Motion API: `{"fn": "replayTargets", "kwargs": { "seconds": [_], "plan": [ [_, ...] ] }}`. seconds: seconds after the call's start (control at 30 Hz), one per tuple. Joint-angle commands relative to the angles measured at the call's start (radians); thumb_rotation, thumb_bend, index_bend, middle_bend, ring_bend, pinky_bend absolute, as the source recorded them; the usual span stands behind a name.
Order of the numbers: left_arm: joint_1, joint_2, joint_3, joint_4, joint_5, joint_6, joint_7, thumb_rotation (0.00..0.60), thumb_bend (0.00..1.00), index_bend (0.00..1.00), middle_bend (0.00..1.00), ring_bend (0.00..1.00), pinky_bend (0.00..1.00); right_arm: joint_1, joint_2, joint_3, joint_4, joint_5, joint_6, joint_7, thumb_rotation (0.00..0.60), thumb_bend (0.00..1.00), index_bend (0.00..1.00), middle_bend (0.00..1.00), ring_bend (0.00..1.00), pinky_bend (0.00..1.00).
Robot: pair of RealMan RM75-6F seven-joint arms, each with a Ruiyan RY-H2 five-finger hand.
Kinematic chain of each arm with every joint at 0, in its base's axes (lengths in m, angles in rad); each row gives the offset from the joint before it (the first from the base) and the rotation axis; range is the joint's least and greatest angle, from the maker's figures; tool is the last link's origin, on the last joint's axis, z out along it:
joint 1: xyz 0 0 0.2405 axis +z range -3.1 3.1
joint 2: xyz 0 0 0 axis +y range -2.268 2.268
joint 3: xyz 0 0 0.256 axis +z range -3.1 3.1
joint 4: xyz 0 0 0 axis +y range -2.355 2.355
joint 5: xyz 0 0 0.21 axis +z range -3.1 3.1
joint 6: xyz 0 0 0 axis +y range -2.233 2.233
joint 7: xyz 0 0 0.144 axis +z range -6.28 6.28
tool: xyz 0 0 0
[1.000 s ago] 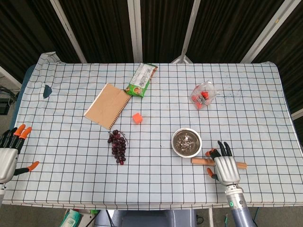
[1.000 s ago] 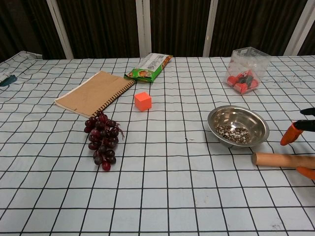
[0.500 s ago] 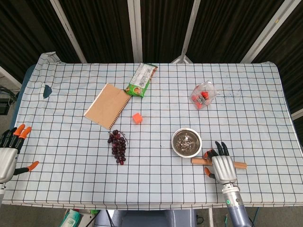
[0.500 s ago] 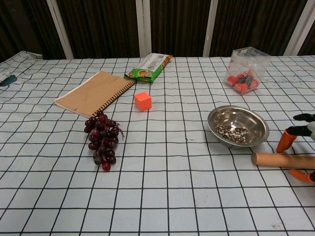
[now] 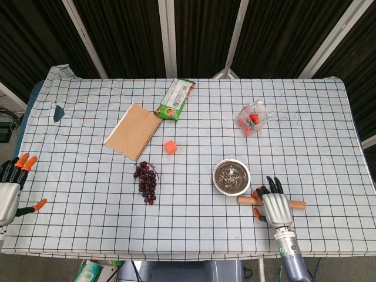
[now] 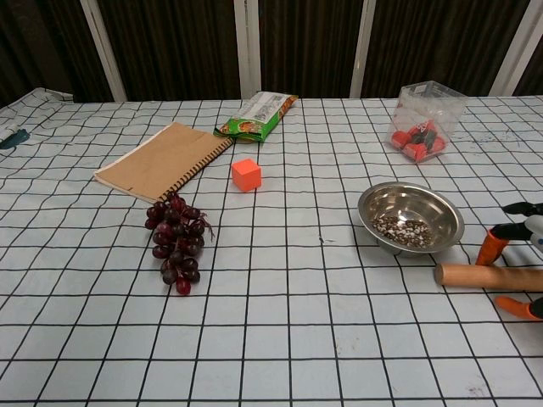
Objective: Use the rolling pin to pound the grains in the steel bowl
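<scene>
A steel bowl [image 5: 231, 177] [image 6: 411, 216] with grains [image 6: 402, 229] sits at the table's front right. Just in front of it lies a wooden rolling pin [image 5: 248, 200] [image 6: 475, 275], pointing left to right. My right hand [image 5: 275, 205] hovers over the pin's middle, fingers spread on both sides of it; its orange fingertips [image 6: 491, 247] show at the right edge of the chest view. Whether it touches the pin is unclear. My left hand [image 5: 10, 191] hangs open off the table's left front edge, holding nothing.
A bunch of dark grapes [image 5: 147, 181], an orange cube [image 5: 170, 147], a brown notebook [image 5: 134, 131], a green snack bag [image 5: 175, 99] and a clear box of red items [image 5: 252, 117] lie on the checked cloth [image 5: 88, 176].
My right hand has come slightly nearer and lower over the rolling pin. My left hand has drifted a little toward the left edge. The pin and bowl have not moved.
</scene>
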Motion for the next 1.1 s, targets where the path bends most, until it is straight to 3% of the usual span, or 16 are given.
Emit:
{"fn": "replayTargets", "kwargs": {
  "seconds": [0.03,0.67,1.1],
  "plan": [
    [0.0,-0.001,0.001,0.0,0.001,0.0,0.002,0.6,0.06,0.0,0.0,0.0,0.0,0.001,-0.002,0.0,0.003,0.001,0.0,0.002,0.6,0.3,0.47,0.4,0.08,0.0],
    [0.0,-0.002,0.001,0.0,0.0,0.002,0.004,0.6,0.05,0.0,0.0,0.0,0.0,-0.007,0.017,-0.006,-0.018,-0.004,0.02,0.02,0.6,0.5,0.66,0.54,0.18,0.0],
    [0.0,-0.003,0.002,-0.002,-0.002,0.001,0.008,0.6,0.06,0.0,0.0,0.0,0.0,-0.014,0.074,0.028,-0.049,-0.047,0.087,0.134,0.6,0.52,0.7,0.56,0.21,0.0]
  ]
}}
